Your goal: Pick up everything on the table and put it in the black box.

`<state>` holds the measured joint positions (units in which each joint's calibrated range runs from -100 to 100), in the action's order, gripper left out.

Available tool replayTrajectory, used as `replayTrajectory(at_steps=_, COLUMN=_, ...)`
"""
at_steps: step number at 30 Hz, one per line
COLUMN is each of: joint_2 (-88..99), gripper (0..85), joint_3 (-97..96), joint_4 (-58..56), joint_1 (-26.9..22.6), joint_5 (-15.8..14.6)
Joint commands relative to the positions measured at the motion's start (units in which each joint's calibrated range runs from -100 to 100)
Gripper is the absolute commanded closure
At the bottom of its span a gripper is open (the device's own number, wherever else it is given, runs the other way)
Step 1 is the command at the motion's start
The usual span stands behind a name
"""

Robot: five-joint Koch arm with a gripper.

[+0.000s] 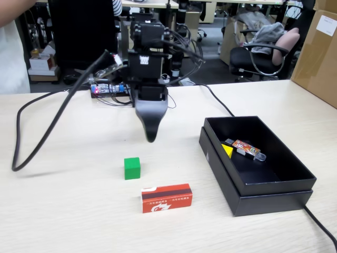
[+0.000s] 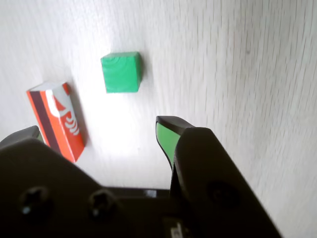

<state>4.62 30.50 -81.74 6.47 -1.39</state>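
The arm hangs over the table [image 1: 63,211] with its gripper [image 1: 151,138] pointing down, clear of the surface and holding nothing. In the fixed view the jaws overlap into one dark tip, so the gap is hidden there; the wrist view shows the gripper [image 2: 96,131] spread apart, one green-padded finger [image 2: 166,141] in plain sight and the other a large dark shape at the lower left of that view.

The green cube [image 1: 132,168] sits on the table toward the front edge, just ahead of the tip, and the red packet [image 1: 166,198] lies nearer that edge still, close beside the cube but not touching it (its print is too small to read).

The box [image 1: 253,203] stands near the table's right edge. Inside, against its left wall, lies the yellow cube [image 1: 228,151], partly hidden by that wall, touching an orange-patterned gadget [image 1: 245,148].
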Motion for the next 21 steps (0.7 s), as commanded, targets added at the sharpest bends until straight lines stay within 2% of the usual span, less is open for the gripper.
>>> replayTrajectory(at_steps=1, joint_2=-0.55, gripper=40.0, joint_3=0.05, joint_4=1.87, joint_1=1.37, joint_5=0.93)
replayTrajectory(at_steps=3, joint_2=-4.45, gripper=40.0, joint_3=-3.03, joint_4=4.81, joint_1=3.08, joint_5=2.10)
replayTrajectory(at_steps=10, joint_2=-12.48, gripper=40.0, joint_3=-1.40, joint_4=5.76, joint_1=3.91, joint_5=2.30)
replayTrajectory(at_steps=21, joint_2=-17.53, gripper=40.4, joint_3=0.87, joint_4=8.09, joint_1=2.74, joint_5=2.15)
